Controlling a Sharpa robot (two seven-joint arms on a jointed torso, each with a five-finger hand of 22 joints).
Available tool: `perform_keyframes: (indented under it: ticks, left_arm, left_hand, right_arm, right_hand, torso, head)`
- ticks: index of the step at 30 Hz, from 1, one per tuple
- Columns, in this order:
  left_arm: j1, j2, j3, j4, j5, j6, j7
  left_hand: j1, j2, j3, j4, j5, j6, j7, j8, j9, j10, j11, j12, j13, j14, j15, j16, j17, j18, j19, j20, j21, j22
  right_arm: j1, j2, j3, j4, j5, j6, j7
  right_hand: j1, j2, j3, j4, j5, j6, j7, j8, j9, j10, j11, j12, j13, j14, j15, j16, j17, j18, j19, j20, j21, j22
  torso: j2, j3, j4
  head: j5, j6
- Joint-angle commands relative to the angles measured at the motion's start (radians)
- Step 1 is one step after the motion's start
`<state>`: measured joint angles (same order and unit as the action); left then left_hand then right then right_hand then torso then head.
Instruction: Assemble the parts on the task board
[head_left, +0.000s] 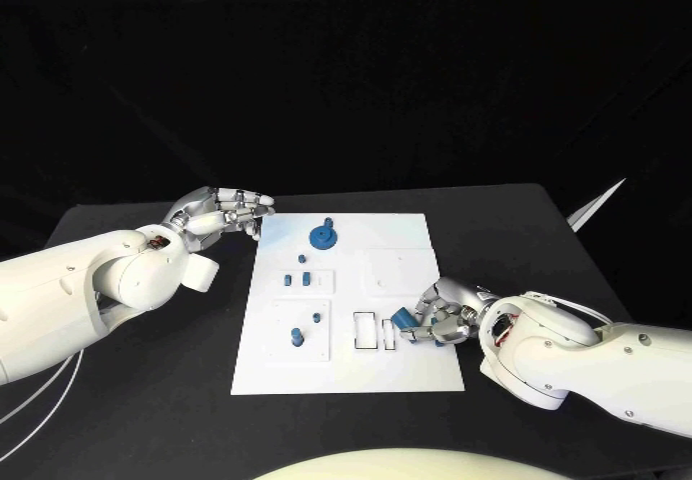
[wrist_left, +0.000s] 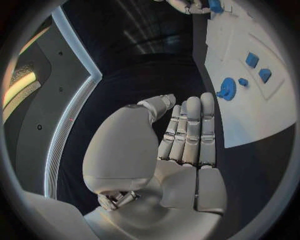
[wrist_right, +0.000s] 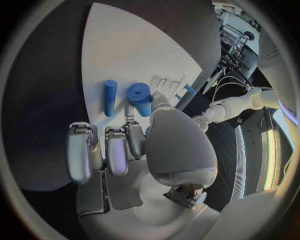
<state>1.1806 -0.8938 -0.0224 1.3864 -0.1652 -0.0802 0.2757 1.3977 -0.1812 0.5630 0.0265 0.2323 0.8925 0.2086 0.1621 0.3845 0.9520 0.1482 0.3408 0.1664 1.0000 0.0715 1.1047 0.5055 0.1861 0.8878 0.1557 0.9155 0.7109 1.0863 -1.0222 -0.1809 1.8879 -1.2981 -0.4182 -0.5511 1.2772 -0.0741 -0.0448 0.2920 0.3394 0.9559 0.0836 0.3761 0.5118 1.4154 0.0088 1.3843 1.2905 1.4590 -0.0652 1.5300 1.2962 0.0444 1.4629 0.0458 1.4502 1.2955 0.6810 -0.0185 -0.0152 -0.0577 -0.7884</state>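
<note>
A: Where's the part?
B: Lower right of frame. My right robot hand (head_left: 440, 322) grasps a blue part (head_left: 405, 322) at the board's (head_left: 397, 375) right edge, beside the slots (head_left: 378, 332).
A: Left?
B: Left robot hand (head_left: 228, 212) released, upper left, farther.

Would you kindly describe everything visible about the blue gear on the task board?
The blue gear is a small toothed wheel of matte blue plastic by its look, with a short stem or handle rising at its far side. It sits on the far part of the white task board, left of the board's middle line. The left wrist view shows its teeth round the rim. Nothing touches it; the left hand hovers over the table just left of the board.
</note>
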Motion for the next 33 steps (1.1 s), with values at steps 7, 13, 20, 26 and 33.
perform_keyframes:
  ticks: [7,13,20,26,33]
  left_arm:
    - [0.0,0.002,0.0,0.0,0.001,0.001,0.0]
    - [0.0,0.004,0.0,-0.003,0.001,0.001,-0.001]
    - [0.0,0.007,0.0,-0.004,0.001,0.002,-0.001]
    - [0.0,0.008,0.0,-0.003,0.001,0.003,-0.001]
    - [0.0,0.008,0.0,-0.001,0.001,0.004,-0.001]
  left_hand:
    - [-0.007,0.006,-0.024,0.019,0.01,-0.012,0.003,-0.02,-0.011,-0.021,-0.002,0.014,0.014,-0.008,-0.002,-0.012,-0.008,-0.002,-0.003,0.007,-0.017,-0.012]
    - [-0.007,0.006,-0.024,0.019,0.01,-0.012,0.003,-0.02,-0.011,-0.021,-0.002,0.014,0.014,-0.008,-0.002,-0.012,-0.008,-0.002,-0.003,0.007,-0.017,-0.012]
    - [-0.006,0.007,-0.023,0.019,0.01,-0.012,0.002,-0.02,-0.011,-0.022,-0.002,0.015,0.014,-0.009,-0.002,-0.012,-0.008,-0.002,-0.002,0.007,-0.018,-0.013]
    - [-0.006,0.007,-0.023,0.019,0.01,-0.012,0.002,-0.02,-0.011,-0.022,-0.002,0.015,0.014,-0.009,-0.002,-0.012,-0.008,-0.002,-0.002,0.007,-0.018,-0.013]
    - [-0.006,0.007,-0.023,0.02,0.01,-0.012,0.002,-0.02,-0.011,-0.022,-0.002,0.015,0.014,-0.009,-0.002,-0.012,-0.008,-0.002,-0.002,0.007,-0.019,-0.014]
  right_arm:
    - [0.003,-0.009,0.0,0.032,0.104,-0.042,0.011]
    - [0.023,-0.019,0.001,0.051,0.147,-0.056,0.017]
    - [0.031,-0.004,0.002,0.053,0.178,-0.039,0.022]
    - [0.032,0.037,0.002,0.036,0.198,-0.025,0.024]
    - [0.031,0.086,0.002,0.008,0.205,-0.019,0.024]
  right_hand:
    - [-0.027,-0.056,0.291,-0.004,0.068,0.029,-0.017,0.043,0.059,0.047,-0.018,0.02,0.126,0.1,-0.008,0.015,0.218,-0.026,0.088,-0.015,0.021,0.251]
    - [-0.065,-0.077,0.339,-0.002,0.059,0.03,-0.016,0.048,0.064,0.048,-0.016,0.017,0.127,0.099,-0.007,0.015,0.217,-0.026,0.088,-0.014,0.023,0.251]
    - [-0.082,-0.084,0.353,-0.003,0.051,0.029,-0.015,0.049,0.067,0.048,-0.015,0.016,0.127,0.099,-0.007,0.014,0.217,-0.026,0.088,-0.013,0.023,0.251]
    - [-0.1,-0.089,0.365,-0.003,0.038,0.029,-0.014,0.051,0.069,0.049,-0.015,0.015,0.129,0.1,-0.006,0.015,0.218,-0.026,0.088,-0.013,0.023,0.251]
    - [-0.132,-0.096,0.375,-0.002,0.026,0.027,-0.012,0.052,0.072,0.05,-0.013,0.016,0.131,0.1,-0.005,0.015,0.218,-0.026,0.088,-0.012,0.024,0.251]
  torso:
    - [0.0,-0.0003,-0.0007]
    - [0.0,-0.0006,-0.0001]
    - [0.001,-0.0005,0.0005]
    - [0.002,-0.0004,-0.0001]
    - [0.002,-0.0019,0.0025]
  head:
    - [-0.001,0.004]
    - [-0.002,0.006]
    - [0.001,0.006]
    - [0.003,0.005]
    - [0.006,-0.002]
